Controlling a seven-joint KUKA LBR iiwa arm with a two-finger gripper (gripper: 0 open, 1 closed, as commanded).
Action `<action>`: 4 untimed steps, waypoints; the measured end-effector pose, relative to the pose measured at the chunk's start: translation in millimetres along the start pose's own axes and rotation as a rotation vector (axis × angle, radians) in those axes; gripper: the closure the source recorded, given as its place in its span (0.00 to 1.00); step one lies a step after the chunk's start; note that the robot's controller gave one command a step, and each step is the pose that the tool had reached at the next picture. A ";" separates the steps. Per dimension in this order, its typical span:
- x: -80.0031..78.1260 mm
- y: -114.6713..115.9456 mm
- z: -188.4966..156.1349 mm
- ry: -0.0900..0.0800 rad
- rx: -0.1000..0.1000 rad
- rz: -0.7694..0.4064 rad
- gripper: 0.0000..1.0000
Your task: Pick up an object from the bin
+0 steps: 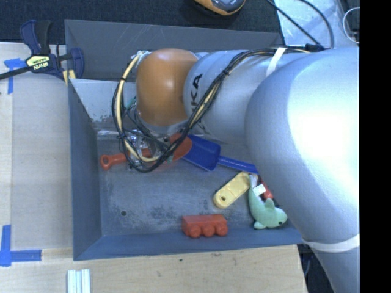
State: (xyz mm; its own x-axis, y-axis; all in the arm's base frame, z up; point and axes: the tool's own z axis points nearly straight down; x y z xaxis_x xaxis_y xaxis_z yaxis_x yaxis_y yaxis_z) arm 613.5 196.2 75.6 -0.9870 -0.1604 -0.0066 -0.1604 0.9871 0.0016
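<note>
Down at the back left of the bin floor: the gripper (145,150) sits low, beneath the arm's rounded orange cover and a tangle of black and yellow cables.
Claw state: cannot tell whether it is open or closed, since the cables and cover hide it.
Thing under the gripper: a slim orange-red plastic tool (112,160) lies flat on the floor near the left wall. Its knobbed end pokes out to the left of the gripper. Whether it is gripped cannot be told.
Just right of the gripper: a blue plastic scoop (201,154) lies close beside the cables, with its thin handle running right toward the arm.
Front right: a pale yellow flat plastic piece (232,191) with a small hole lies tilted. Just beside it is a green soft toy animal (267,215) with a red-and-white part at its top.
Front wall: a red plastic block with three rounded bumps (204,226) lies against it, well apart from the gripper.
Container: a grey metal bin (85,182) with sloping walls and a scuffed floor.
</note>
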 end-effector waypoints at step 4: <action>0.6 -0.3 -44.0 0.002 0.000 0.001 1.00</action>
